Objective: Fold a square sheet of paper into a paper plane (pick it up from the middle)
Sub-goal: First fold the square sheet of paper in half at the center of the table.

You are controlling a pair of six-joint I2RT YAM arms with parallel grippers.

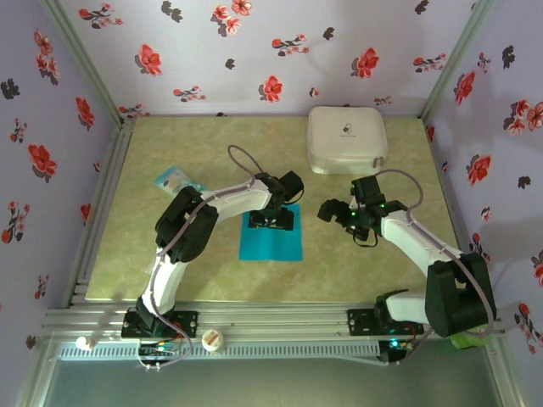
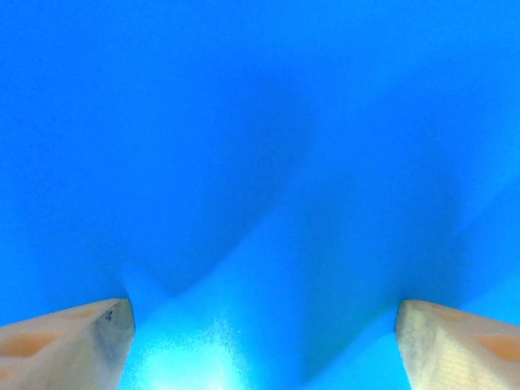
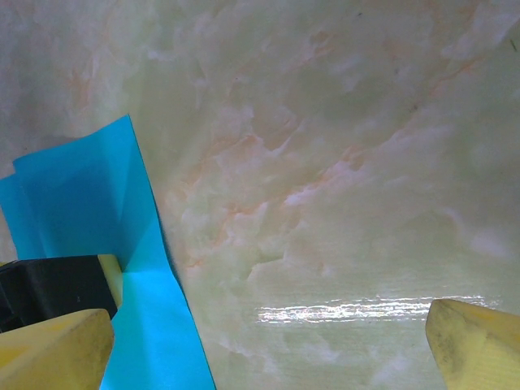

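The left gripper [image 2: 264, 345] has its jaws spread wide, 2 tan wedge-shaped fingertips [image 2: 73, 341] set on the square sheet of paper [image 2: 260, 122], whose smooth teal surface humps into a soft ridge between them. The right gripper [image 3: 266, 337] gapes fully, yellow tips over the glossy marbled table [image 3: 341, 162]. The sheet lies mid-table, just left of that gripper.

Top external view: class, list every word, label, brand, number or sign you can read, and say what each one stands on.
No text here can be read.
On the white case: a small dark mark on the lid, too small to read.
On the pale-blue packet: some print, too blurred to read.
On the blue sheet of paper: plain, no writing.
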